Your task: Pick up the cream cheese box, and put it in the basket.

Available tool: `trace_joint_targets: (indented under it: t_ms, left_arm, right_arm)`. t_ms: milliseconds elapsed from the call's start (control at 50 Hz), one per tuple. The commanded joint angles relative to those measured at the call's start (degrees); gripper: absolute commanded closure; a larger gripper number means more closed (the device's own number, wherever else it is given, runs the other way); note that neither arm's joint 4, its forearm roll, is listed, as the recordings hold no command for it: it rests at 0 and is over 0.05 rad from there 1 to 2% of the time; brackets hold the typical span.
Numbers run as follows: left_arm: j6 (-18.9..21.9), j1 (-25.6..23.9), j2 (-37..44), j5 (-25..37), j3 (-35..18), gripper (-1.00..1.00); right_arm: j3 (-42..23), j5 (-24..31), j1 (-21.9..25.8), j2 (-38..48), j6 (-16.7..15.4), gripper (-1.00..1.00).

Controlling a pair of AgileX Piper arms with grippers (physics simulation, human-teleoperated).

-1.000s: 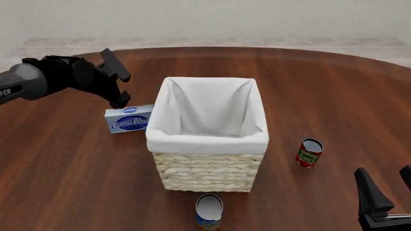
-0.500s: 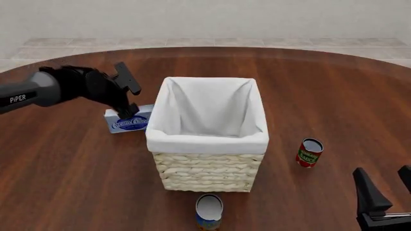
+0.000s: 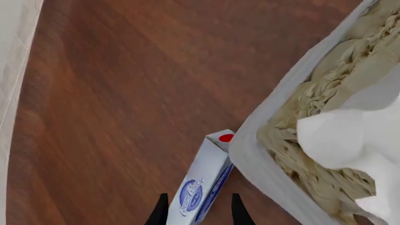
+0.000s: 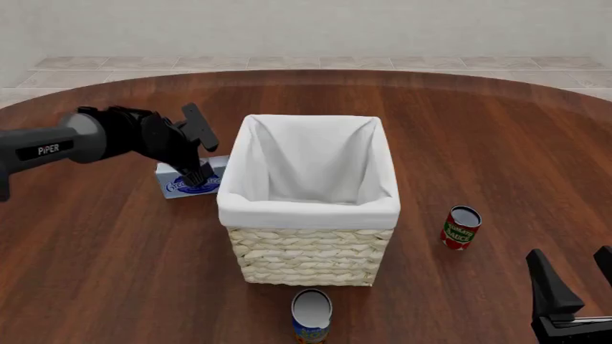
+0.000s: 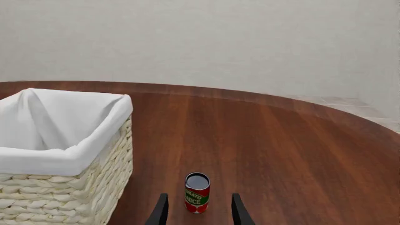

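Left hand (image 4: 199,152) is straddling the cream cheese box (image 4: 189,179) with fingers apart, unclosed, risking snagging the touching basket (image 4: 308,212) while right hand (image 4: 574,287) is idling open.

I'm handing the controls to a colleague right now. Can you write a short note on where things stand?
Left gripper: open, fingers on either side of the box, not closed on it yet.
Right gripper: open, holding nothing, near the table's right front, away from the job.
Box: on the table, close against the basket's left side.
Basket: middle of the table; nothing shows inside its lining.
Done: approach to the box.
Left: close on the box, lift it, carry it over the rim, release inside.
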Motion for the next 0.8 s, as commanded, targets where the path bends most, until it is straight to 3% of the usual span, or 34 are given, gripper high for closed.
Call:
trace_joint_targets:
  t_ms: [20, 180, 800]
  left_arm:
    - [0.67, 0.24, 1.12, -0.64, 0.23, -1.0]
    - [-0.17, -0.11, 0.49, 0.19, -0.19, -1.0]
    - [2.66, 3.56, 4.67, 0.23, -3.13, -1.0]
  right_arm:
    - [-0.16, 0.42, -0.18, -0.32, -0.05, -1.0]
    - [-0.43, 0.76, -0.01, -0.49, -0.11, -1.0]
    - [-0.24, 0.87, -0.26, -0.82, 0.1, -1.0]
